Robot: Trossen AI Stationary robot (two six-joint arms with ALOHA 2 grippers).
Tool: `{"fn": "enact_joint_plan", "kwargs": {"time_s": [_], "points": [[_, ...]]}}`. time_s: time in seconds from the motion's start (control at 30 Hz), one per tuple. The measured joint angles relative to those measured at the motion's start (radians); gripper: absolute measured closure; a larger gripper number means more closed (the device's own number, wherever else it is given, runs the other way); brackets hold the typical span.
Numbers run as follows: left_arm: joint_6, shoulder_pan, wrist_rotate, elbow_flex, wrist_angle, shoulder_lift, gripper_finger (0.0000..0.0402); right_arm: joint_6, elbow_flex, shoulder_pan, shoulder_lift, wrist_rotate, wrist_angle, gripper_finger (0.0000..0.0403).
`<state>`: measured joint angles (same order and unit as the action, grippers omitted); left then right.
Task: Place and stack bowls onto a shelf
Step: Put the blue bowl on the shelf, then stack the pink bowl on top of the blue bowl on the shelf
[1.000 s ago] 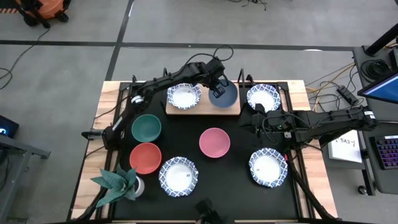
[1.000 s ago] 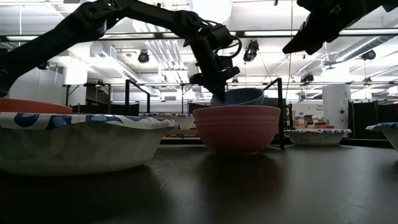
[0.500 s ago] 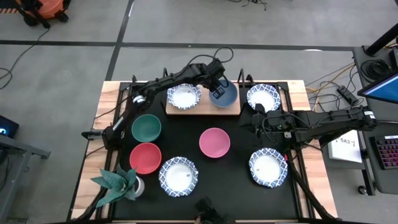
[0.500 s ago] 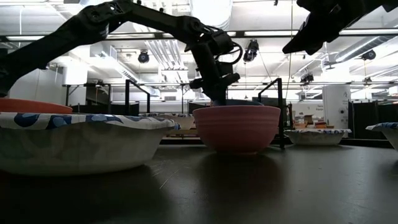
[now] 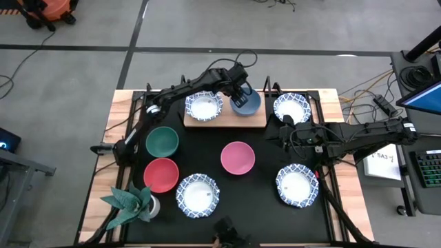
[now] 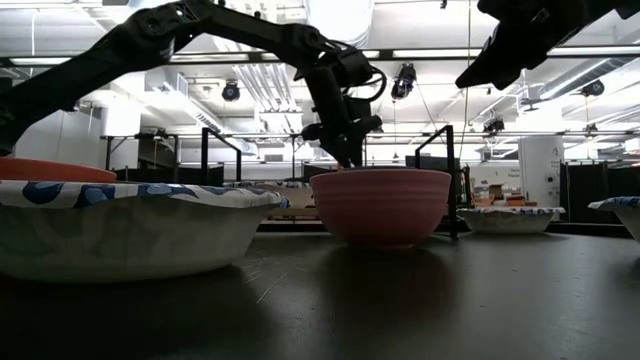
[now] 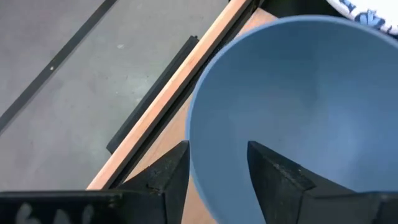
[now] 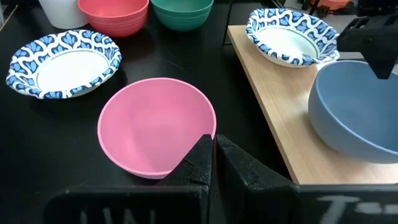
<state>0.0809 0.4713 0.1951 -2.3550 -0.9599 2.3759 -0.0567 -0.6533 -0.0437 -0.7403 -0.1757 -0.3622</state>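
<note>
Two patterned bowls sit nearest on the black table, one (image 5: 198,195) at 6 o'clock and one (image 5: 297,184) at 4 o'clock, with the red bowl (image 5: 161,174) and green bowl (image 5: 162,141) toward 8 and 9 o'clock. Centrally lies the pink bowl (image 5: 238,158), with the right gripper (image 8: 212,148) just beside its rim, fingers pressed together on nothing. At 12 o'clock, on the shelf (image 5: 256,122), the left gripper (image 7: 217,165) is open around the blue bowl's rim beside another patterned bowl (image 5: 204,105).
</note>
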Motion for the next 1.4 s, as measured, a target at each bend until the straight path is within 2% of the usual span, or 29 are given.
{"fn": "enact_joint_plan", "kwargs": {"time_s": [0.27,0.47,0.67,0.77,0.9,1.17,1.4], "points": [[-0.045,-0.024,0.007,-0.001,-0.145,-0.083,0.0255,-0.014,0.001,0.000,-0.002,0.000,0.002,0.0394],[-0.104,-0.116,0.004,0.015,-0.239,-0.167,0.0255,-0.056,0.034,0.000,-0.002,0.000,0.036,0.0394],[-0.132,-0.221,0.004,0.045,-0.250,-0.233,0.0255,-0.141,0.083,0.000,-0.002,0.000,0.063,0.0394],[-0.144,-0.273,0.004,0.109,-0.236,-0.278,0.0255,-0.208,0.114,0.000,-0.002,-0.001,0.075,0.0394],[-0.136,-0.334,0.003,0.301,-0.127,-0.387,0.0255,-0.279,0.168,0.000,-0.003,0.000,0.117,0.0394],[-0.055,-0.465,0.002,0.862,0.296,-0.747,0.0255,-0.370,0.187,0.000,-0.028,-0.009,0.161,0.0394],[-0.121,-0.543,0.004,1.284,0.611,-1.034,0.0255,-0.371,0.098,0.000,-0.119,-0.011,0.214,0.0394]]}}
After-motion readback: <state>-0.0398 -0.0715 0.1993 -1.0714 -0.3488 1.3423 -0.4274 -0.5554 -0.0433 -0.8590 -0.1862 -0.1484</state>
